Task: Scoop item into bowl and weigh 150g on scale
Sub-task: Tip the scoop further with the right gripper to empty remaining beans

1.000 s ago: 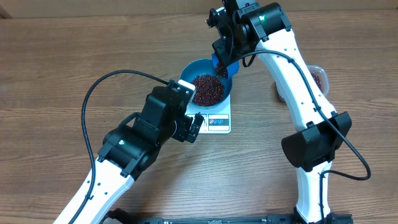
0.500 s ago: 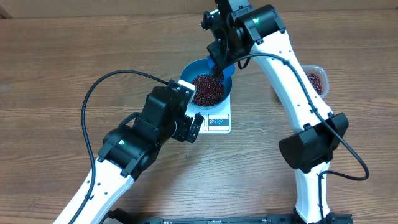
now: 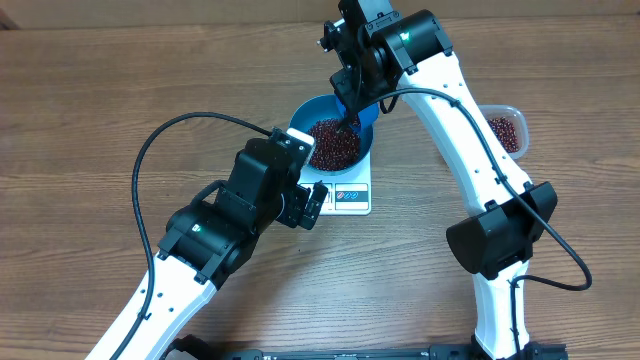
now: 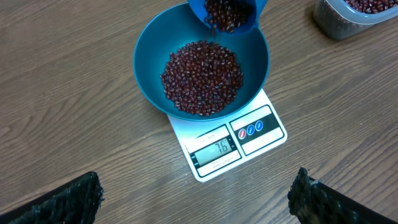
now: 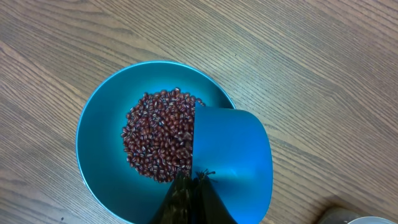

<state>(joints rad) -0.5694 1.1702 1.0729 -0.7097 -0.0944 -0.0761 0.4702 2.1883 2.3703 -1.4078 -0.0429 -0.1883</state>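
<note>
Wooden counter (image 3: 90, 90): bowl (image 4: 152, 56) of beans (image 4: 202, 78) sat on scale (image 4: 249, 134); right gripper (image 5: 189, 190) clamped scoop (image 5: 233, 155) above bowl; left gripper (image 3: 313, 203) gaped empty.

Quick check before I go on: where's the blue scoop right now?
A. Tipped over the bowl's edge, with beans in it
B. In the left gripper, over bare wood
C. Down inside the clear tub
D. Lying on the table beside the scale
A: the scoop hangs tilted over the edge of the bowl, and the left wrist view shows beans inside it, above the heap in the bowl.
</note>
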